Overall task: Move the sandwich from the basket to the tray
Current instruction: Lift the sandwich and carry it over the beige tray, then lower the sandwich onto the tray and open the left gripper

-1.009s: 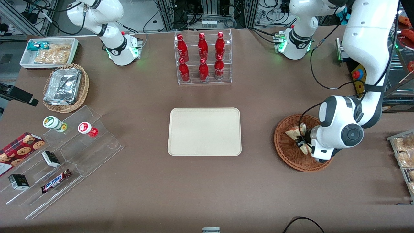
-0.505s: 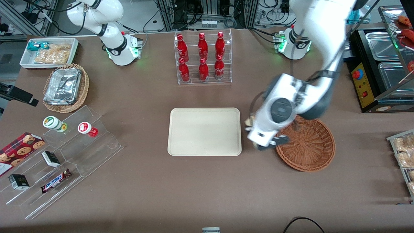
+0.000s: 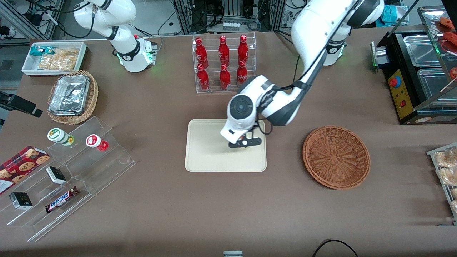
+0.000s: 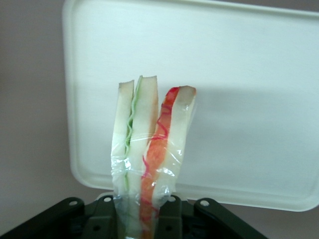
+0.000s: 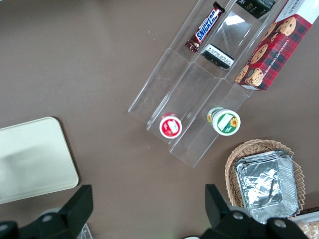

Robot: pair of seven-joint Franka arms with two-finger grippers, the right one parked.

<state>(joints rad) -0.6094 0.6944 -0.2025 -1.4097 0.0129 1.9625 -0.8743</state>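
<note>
From the front, the round reddish-brown woven wicker basket (image 3: 336, 157) sits bare toward the working arm's end of the bench, nothing left in it. The flat cream-beige rectangular tray (image 3: 207, 153) lies mid-bench, nearer the front edge than the clear rack of 6 red bottles (image 3: 224, 64). The left arm's gripper (image 3: 245, 141) hangs over the tray's end closest to the basket. The sandwich itself is hidden under the wrist from here, so I cannot say from this angle how high it is.

The left wrist camera settles it: the small triangular wedge of white bread with red and pale green filling (image 4: 149, 149), wrapped in clear film, is clamped between the black fingers (image 4: 107, 211) of the gripper (image 4: 142, 219), pointing down at the tray (image 4: 249, 74). It looks to be above the tray surface, not resting on it.

The right wrist view shows a corner of the tray (image 5: 35, 159) and the clear tiered stand (image 5: 199, 99).

So, as I read it, the pick and carry are done; lowering, letting go and backing off remain.
</note>
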